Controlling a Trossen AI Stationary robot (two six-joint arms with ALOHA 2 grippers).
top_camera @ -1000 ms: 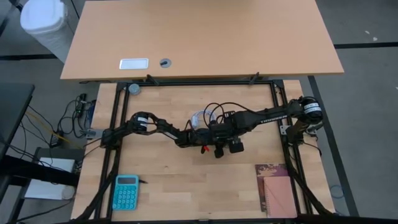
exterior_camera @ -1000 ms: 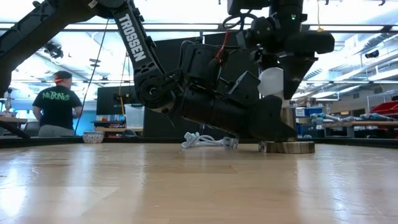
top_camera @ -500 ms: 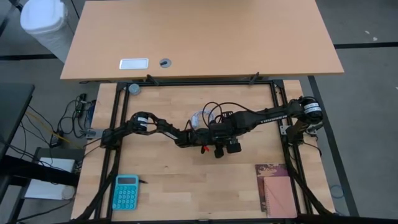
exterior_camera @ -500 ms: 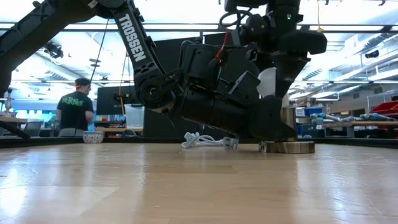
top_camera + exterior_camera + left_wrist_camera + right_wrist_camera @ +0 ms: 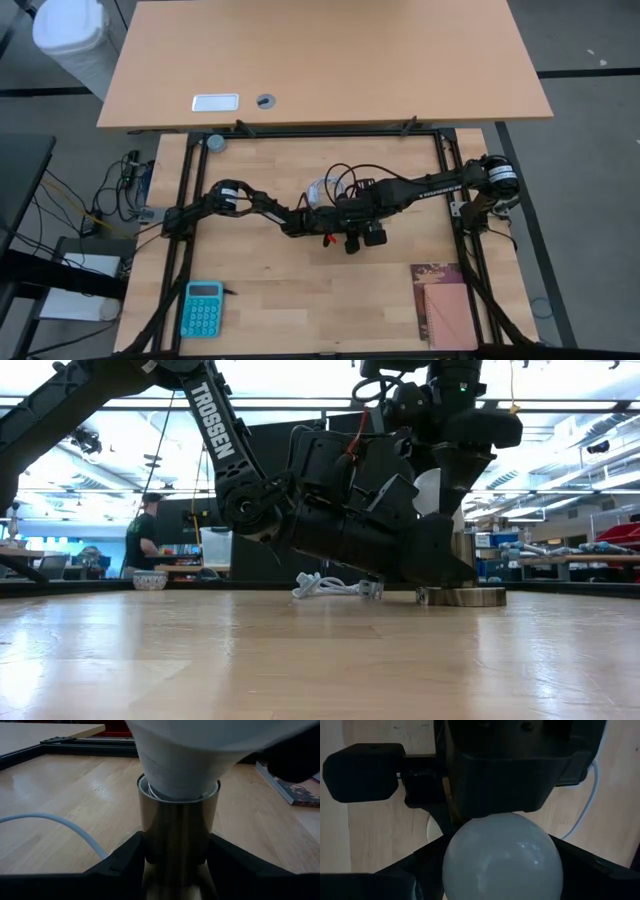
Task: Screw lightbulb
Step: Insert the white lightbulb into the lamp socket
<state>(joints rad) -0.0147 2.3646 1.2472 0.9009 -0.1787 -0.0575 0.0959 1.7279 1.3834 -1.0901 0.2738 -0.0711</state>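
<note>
The white lightbulb (image 5: pixel 185 755) stands with its narrow end in the mouth of an upright brass-coloured socket (image 5: pixel 177 835), which rises from a round flat base (image 5: pixel 465 597) at the table's middle. My left gripper (image 5: pixel 177 865) reaches in low from the table's left and is shut on the socket. My right gripper (image 5: pixel 502 870) comes down from above and is shut on the bulb's globe (image 5: pixel 502 855). In the high view both grippers (image 5: pixel 350 225) cover the bulb and the socket. My left gripper pinches the socket's upright tube (image 5: pixel 150 845) between its two fingers (image 5: pixel 125 862), one on each side. They come nearly level from the table's left. The socket stands upright on its base on the table. My right gripper holds the bulb's round globe (image 5: pixel 465 865) between its two fingers (image 5: pixel 585 865), pointing steeply down from above. The bulb stands with its neck in the socket's mouth (image 5: pixel 145 787).
A coiled white cable (image 5: pixel 330 587) lies behind the socket. A teal calculator (image 5: pixel 203 308) sits near the left front corner and a book (image 5: pixel 447 305) at the right front. A black frame (image 5: pixel 300 133) borders the work area. A person (image 5: pixel 145 535) is in the room beyond.
My right gripper has turned and shifted slightly left in the low view, my left gripper has not visibly moved, and the bulb and socket stand as before. The person in the room behind the table has walked toward the right of the low view.
</note>
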